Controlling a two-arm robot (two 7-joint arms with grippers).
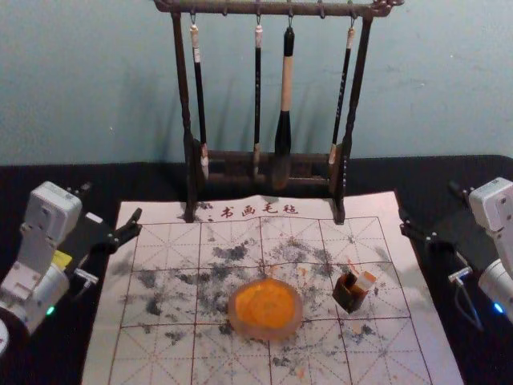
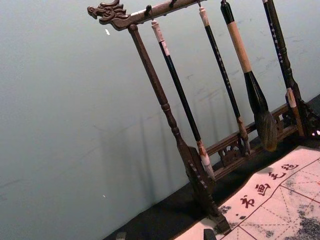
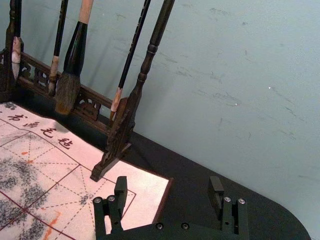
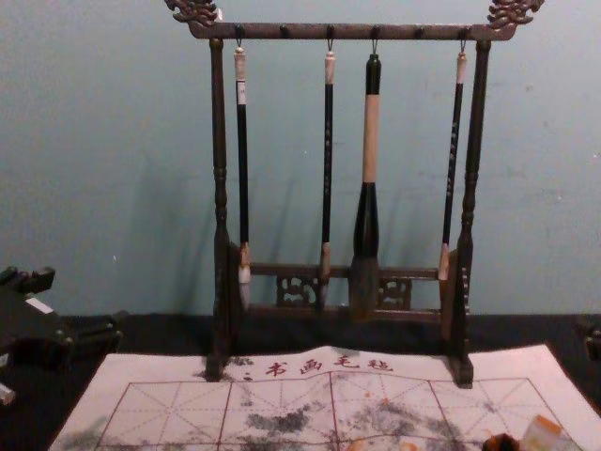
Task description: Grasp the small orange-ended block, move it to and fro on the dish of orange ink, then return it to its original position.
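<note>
Head view: by the side edges of the bench (image 1: pixel 401 172), we hold our left tool (image 1: pixel 112 202) and right tool (image 1: pixel 428 208) released, leaving the dish (image 1: pixel 264 309) accessible; chest view: nearer the right edge, the holder (image 4: pixel 501 443) props our block (image 4: pixel 542 435), presumably so we can grasp it

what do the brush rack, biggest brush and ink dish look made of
The brush rack: probably dark wood with a soft sheen; turned posts and carved ends suggest it. The biggest brush: pale, wood-like grip, glossy black flare, perhaps lacquered; fuzzy tip like hair. The dish: smooth, pale rim; ceramic, glass or plastic, can't tell.
</note>
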